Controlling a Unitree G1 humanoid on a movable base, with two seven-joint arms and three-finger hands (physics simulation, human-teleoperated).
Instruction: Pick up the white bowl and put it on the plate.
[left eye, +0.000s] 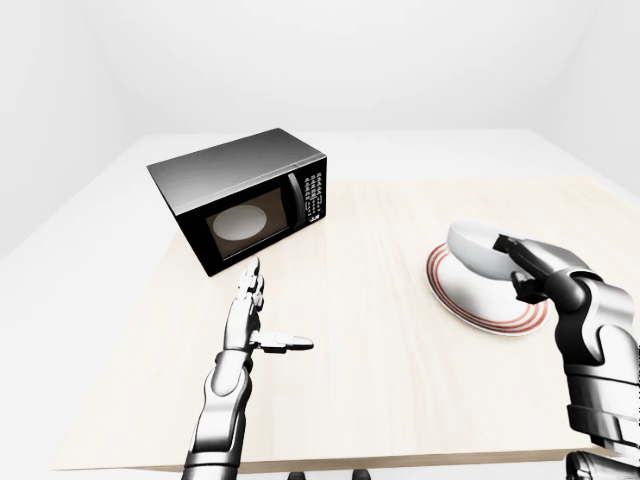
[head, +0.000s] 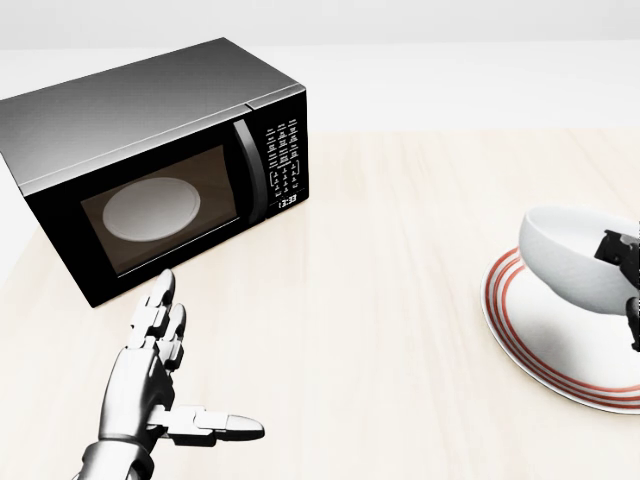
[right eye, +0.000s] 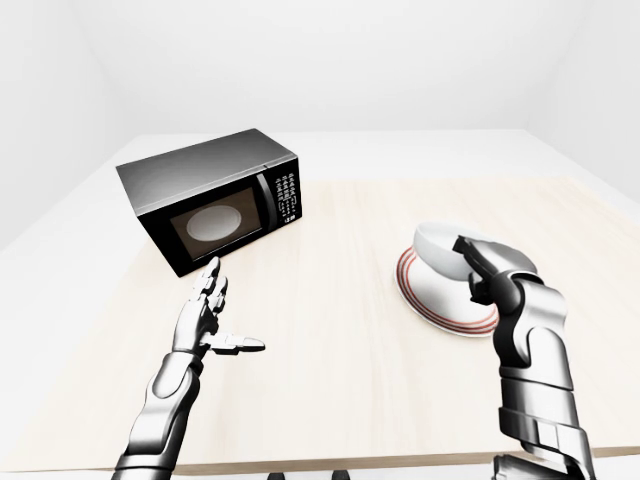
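Note:
The white bowl (left eye: 473, 250) is tilted and sits low over the left part of the red-rimmed white plate (left eye: 470, 306), which lies on the right side of the wooden table in the left-eye view. I cannot tell whether the bowl touches the plate. My right hand (left eye: 510, 266) grips the bowl's right rim, one finger over the rim and the thumb below it. My left hand (left eye: 280, 305) is open and empty, fingers straight, above the table to the left of the plate and below the microwave.
A black microwave (left eye: 240, 195) with its door shut stands on the table's upper left, a white turntable visible through the glass. The light wooden table (left eye: 370, 350) ends at a near edge along the bottom of the left-eye view.

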